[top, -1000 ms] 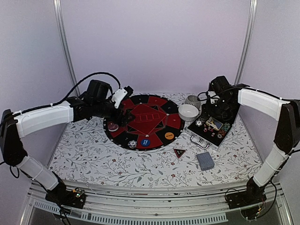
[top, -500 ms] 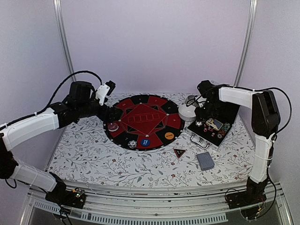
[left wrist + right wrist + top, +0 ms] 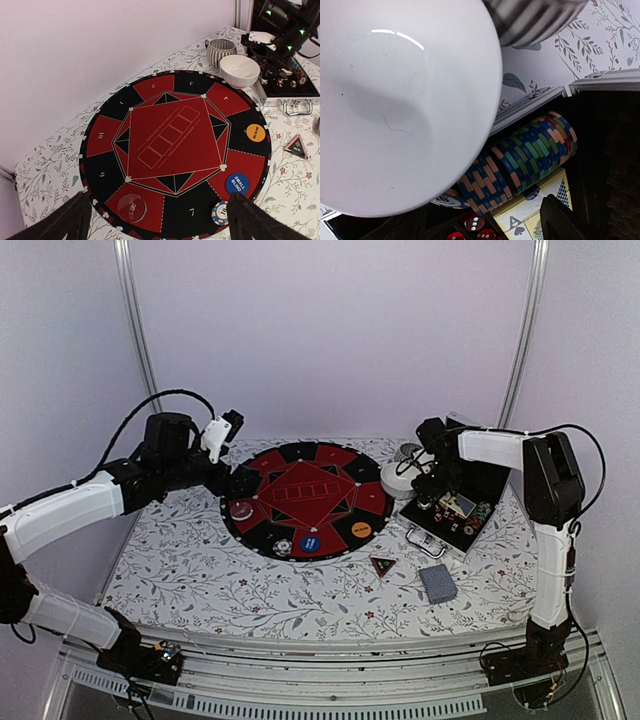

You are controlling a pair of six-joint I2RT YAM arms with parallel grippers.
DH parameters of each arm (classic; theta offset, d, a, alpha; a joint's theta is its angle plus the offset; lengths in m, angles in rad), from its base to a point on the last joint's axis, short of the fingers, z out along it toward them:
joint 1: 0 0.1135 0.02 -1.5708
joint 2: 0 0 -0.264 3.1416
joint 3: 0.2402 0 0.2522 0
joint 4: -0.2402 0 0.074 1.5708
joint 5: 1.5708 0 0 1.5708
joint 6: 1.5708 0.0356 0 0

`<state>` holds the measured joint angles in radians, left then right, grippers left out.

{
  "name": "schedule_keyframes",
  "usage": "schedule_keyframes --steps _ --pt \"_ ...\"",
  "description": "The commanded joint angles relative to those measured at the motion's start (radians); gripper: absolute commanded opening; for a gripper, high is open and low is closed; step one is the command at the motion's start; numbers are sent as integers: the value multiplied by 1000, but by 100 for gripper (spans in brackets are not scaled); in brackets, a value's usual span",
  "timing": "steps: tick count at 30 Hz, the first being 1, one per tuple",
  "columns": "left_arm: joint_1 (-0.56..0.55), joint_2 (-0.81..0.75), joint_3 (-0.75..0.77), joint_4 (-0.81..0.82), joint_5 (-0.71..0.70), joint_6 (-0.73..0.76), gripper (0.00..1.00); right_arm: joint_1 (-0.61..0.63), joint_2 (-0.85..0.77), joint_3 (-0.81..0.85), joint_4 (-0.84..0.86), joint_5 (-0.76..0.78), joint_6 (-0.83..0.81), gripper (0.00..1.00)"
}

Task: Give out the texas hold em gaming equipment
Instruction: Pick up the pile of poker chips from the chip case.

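The round red-and-black poker mat carries a clear red dealer button, a striped poker chip, a blue disc and an orange disc. A black-red triangular marker and a deck of grey-blue playing cards lie on the cloth in front. My left gripper hovers open over the mat's left edge with nothing between its fingers. My right gripper hangs open over the case's left end, above a row of chips, red dice and an ace card.
A white bowl stands against the open silver-edged black case and fills much of the right wrist view. A striped cup is behind the bowl. Metal frame posts rise at the back corners.
My left gripper has drawn back from over the mat toward its left edge. My right arm has swung left, bringing its gripper to the case end beside the bowl.
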<state>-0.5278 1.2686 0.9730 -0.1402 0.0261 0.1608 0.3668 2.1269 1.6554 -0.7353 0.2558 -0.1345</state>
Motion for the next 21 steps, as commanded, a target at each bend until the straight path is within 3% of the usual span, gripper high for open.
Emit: schedule_keyframes --steps 1,12,21 --pt "27 -4 -16 23 29 13 97 -2 39 20 56 13 -22 81" --pt "54 14 -13 25 58 0 97 -3 58 -9 107 91 -24 80" --pt "69 31 -12 21 78 -7 97 -2 46 27 100 107 -3 54"
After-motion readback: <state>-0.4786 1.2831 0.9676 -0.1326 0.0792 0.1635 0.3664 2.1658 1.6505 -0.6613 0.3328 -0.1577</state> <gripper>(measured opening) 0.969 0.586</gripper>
